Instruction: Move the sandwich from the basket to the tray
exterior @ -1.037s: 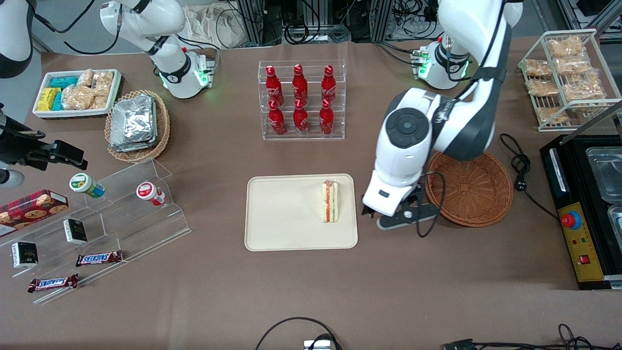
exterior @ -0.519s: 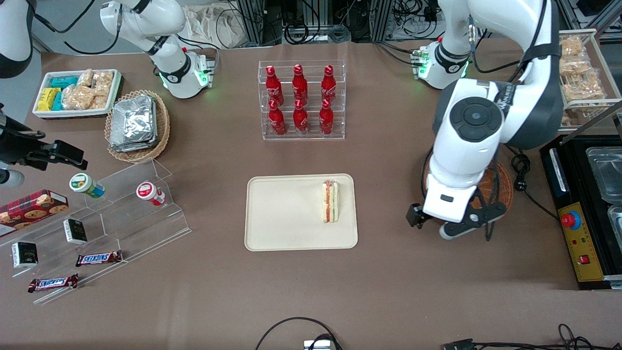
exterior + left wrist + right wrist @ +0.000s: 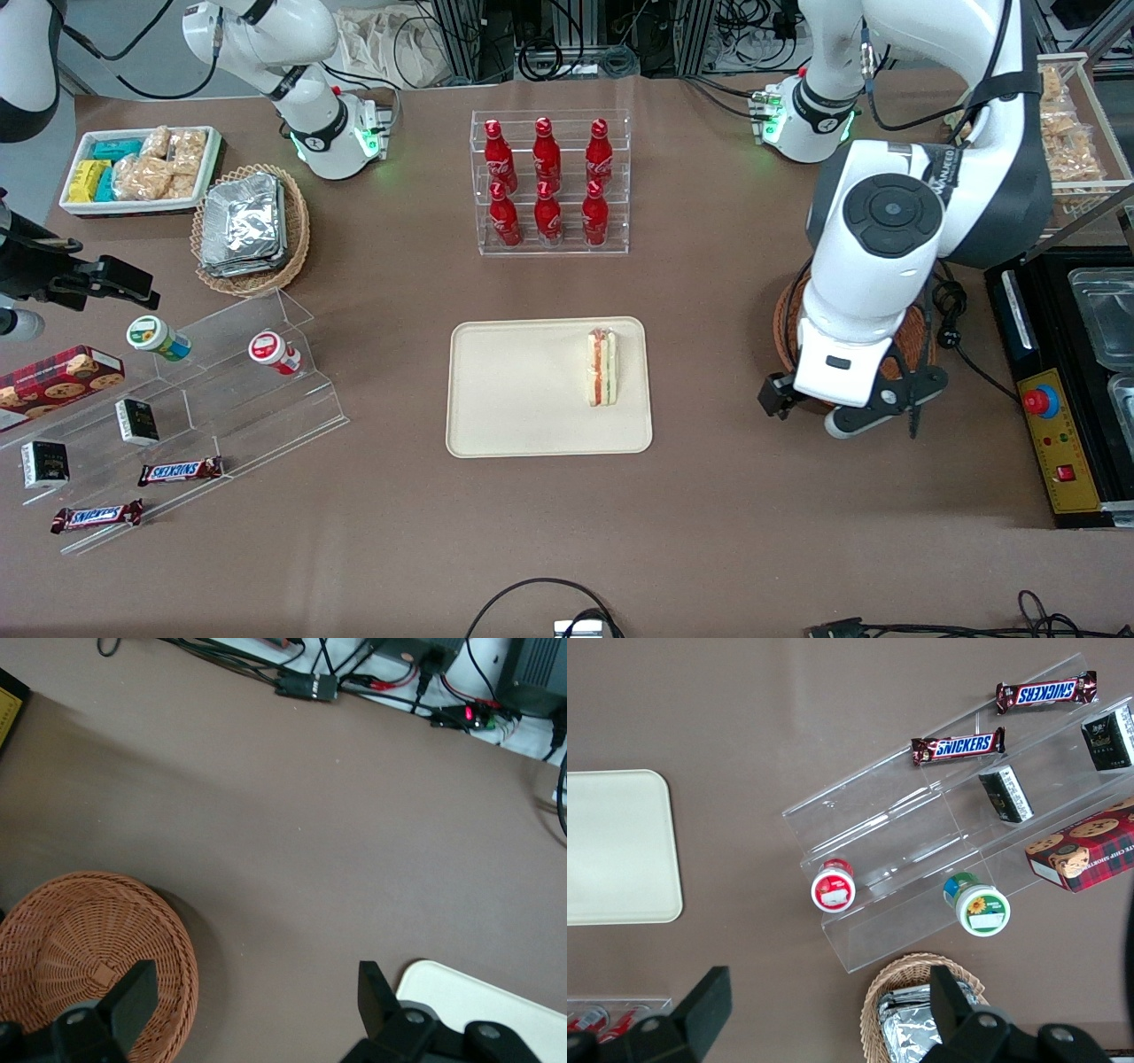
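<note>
One sandwich (image 3: pixel 603 367) lies on the single cream tray (image 3: pixel 514 390), standing on edge near the tray's end toward the working arm, its red and green filling stripes facing up. One reddish-brown wicker basket (image 3: pixel 84 943) sits on the table well apart from the tray, toward the working arm's end, with nothing visible inside it. The left gripper (image 3: pixel 252 1005) hangs above the table between basket and tray, fingers (image 3: pixel 135 992) spread wide and holding nothing. Counted elsewhere: six red cola bottles (image 3: pixel 547 182) in one clear acrylic rack, two Snickers bars (image 3: pixel 959 746) on a stepped clear display stand (image 3: pixel 239 372), and one lighter basket of foil packs (image 3: pixel 248 226) (toward the parked arm's end). The surface is a plain brown table covering (image 3: pixel 567 523); cables and power strips (image 3: pixel 390 673) run along its edge.
</note>
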Motion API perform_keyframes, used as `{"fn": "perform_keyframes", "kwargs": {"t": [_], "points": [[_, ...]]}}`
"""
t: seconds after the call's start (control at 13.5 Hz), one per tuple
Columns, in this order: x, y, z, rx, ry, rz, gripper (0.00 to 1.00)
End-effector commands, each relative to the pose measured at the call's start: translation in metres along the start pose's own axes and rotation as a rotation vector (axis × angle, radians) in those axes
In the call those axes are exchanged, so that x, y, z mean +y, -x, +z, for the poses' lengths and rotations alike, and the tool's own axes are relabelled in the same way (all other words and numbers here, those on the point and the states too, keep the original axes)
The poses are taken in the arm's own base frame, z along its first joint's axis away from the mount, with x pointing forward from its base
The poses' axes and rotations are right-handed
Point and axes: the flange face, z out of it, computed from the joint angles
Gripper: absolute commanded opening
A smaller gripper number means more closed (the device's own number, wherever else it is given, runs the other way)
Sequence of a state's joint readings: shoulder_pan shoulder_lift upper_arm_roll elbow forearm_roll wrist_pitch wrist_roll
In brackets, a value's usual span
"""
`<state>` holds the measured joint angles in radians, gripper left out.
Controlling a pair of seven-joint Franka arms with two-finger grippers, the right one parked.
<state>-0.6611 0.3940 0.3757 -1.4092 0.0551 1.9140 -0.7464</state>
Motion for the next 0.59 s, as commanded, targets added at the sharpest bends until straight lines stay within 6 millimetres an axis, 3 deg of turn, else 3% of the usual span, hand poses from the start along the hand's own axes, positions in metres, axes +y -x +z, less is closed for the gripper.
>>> {"fn": "perform_keyframes", "kwargs": {"t": [0.0,0.15,0.22,0.3,0.52], "points": [[-0.016,-0.002,-0.026,0.001,0.019,-0.017,1.0],[-0.024,-0.006,-0.035,0.011,0.028,-0.019,1.0],[-0.055,-0.029,-0.026,-0.014,0.015,-0.072,1.0],[-0.046,-0.021,-0.032,-0.025,0.04,-0.046,1.0],[-0.072,-0.035,-0.044,-0.014,0.043,-0.017,1.0]]}}
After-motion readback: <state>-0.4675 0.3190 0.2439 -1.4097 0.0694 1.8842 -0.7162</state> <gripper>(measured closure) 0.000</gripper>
